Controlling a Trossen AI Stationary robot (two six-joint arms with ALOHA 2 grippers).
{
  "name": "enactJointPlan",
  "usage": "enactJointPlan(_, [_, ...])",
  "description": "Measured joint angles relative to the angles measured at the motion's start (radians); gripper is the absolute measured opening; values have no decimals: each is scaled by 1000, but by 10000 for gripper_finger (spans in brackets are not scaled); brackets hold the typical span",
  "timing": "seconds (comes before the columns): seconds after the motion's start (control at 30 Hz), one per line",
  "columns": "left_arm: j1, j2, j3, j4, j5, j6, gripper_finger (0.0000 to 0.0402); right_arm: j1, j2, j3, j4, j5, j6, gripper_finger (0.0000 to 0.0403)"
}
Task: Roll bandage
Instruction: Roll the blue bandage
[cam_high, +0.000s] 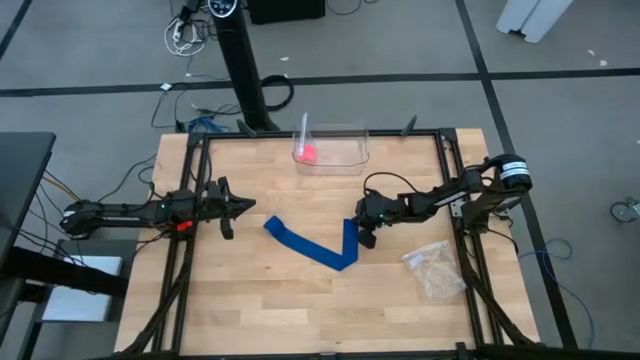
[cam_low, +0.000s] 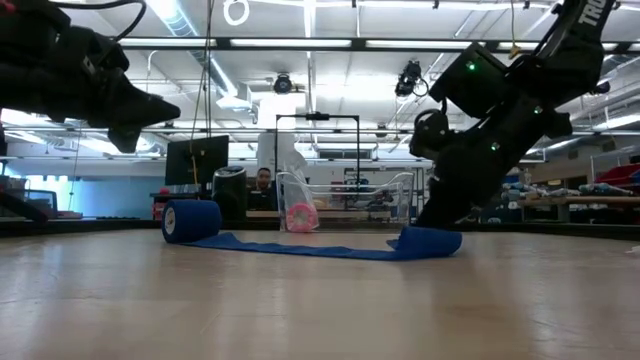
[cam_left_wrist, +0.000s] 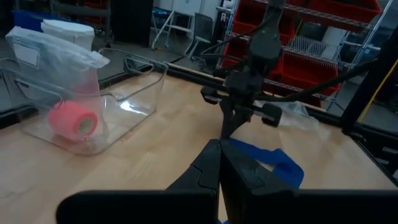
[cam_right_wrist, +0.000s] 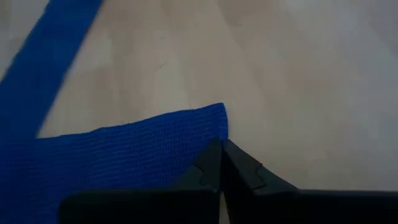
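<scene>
The bandage (cam_high: 318, 248) is a bright blue strip lying in a V on the wooden table. In the low view its left end is a small roll (cam_low: 190, 220) standing on the table, and the strip (cam_low: 300, 247) runs flat to the right. My right gripper (cam_high: 364, 236) is shut at the strip's other end (cam_low: 430, 241). My left gripper (cam_high: 246, 207) is shut and empty. It hovers above the table left of the roll and shows high up in the low view (cam_low: 150, 110). My right gripper has the corner of the bandage's free end (cam_right_wrist: 214, 121) at its shut fingertips. The fingers come slanting down from the table's right side. The fingers hide whether the fabric is pinched between them or pressed under them. The end (cam_low: 430, 241) lies smooth on the table, and the strip is slack.
A clear plastic bin (cam_high: 345, 158) stands at the table's far edge with a pink roll (cam_high: 307, 154) and a clear bag (cam_left_wrist: 56, 56) in it. Another clear plastic bag (cam_high: 432, 268) lies at the front right. Bare wood lies in front of the bandage.
</scene>
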Motion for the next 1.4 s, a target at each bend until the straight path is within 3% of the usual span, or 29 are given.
enactJointPlan(0.3, [0,0,0,-22,0,-3,13,91,-103,-2,-2,-33,35,2])
enactJointPlan(0.67, [0,0,0,-18,-1,-4,13,335,-242,-2,4,-31,144,1])
enactJointPlan(1.07, [0,0,0,76,-5,-11,13,536,-237,-2,-24,18,323,5])
enactJointPlan(1.4, [0,0,0,74,3,-65,13,601,-238,-1,-96,20,499,28])
